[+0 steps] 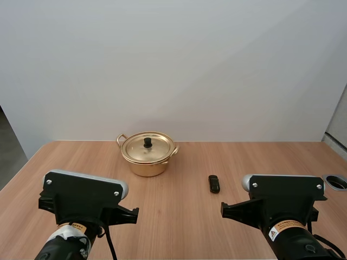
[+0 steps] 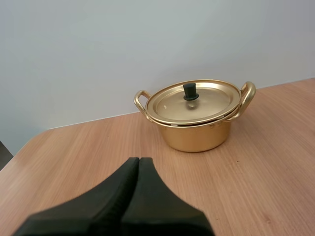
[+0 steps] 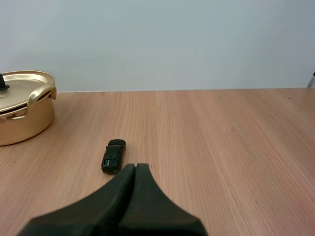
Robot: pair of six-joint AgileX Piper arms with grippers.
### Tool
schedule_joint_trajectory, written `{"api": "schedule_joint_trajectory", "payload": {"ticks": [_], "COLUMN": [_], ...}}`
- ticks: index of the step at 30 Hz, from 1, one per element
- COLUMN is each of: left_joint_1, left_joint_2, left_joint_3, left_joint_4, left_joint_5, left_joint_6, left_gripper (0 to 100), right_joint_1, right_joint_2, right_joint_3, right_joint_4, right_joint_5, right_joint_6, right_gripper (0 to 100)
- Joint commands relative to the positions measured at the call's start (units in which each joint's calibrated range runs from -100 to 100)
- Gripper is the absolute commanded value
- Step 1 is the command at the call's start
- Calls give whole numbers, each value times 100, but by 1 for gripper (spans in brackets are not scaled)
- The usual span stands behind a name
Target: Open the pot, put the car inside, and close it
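A gold pot (image 1: 147, 158) with two handles stands at the back middle of the wooden table, its gold lid (image 1: 147, 147) resting on it with a black knob (image 1: 147, 142) on top. The left wrist view has the pot (image 2: 197, 132) ahead of my left gripper (image 2: 139, 161), whose fingers lie together as one dark wedge, well short of the pot. A small black toy car (image 1: 214, 183) lies on the table to the right of the pot. The car (image 3: 113, 155) sits just beyond my right gripper (image 3: 136, 166), which is shut on nothing.
A round hole with a metal rim (image 1: 336, 182) is set in the table near the right edge. Bare wooden table (image 1: 173, 216) stretches between the two arms and in front of the pot.
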Motion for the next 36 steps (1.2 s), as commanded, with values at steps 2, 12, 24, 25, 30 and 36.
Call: {"api": "schedule_joint_trajectory", "payload": {"ticks": [2,12,24,25,30,36], "left_joint_1": [0,0,0,0,0,0], "left_joint_2": [0,0,0,0,0,0], "left_joint_3": [0,0,0,0,0,-870], "left_joint_4": [8,8,8,8,-19,-19], "left_joint_5": [3,3,3,3,37,-28], "left_joint_6": [4,4,4,4,-13,-36], "left_gripper": [0,0,0,0,0,0], "right_joint_1": [-4,-4,-4,-4,-4,-4], "right_joint_2": [0,0,0,0,0,0], "right_joint_3": [0,0,0,0,0,0], "right_joint_4": [1,1,1,1,-116,-1194], "right_joint_5": [-10,-10,-10,-10,-10,-265], "right_joint_6": [-6,-6,-6,-6,-6,-16], "right_gripper": [0,0,0,0,0,0]}}
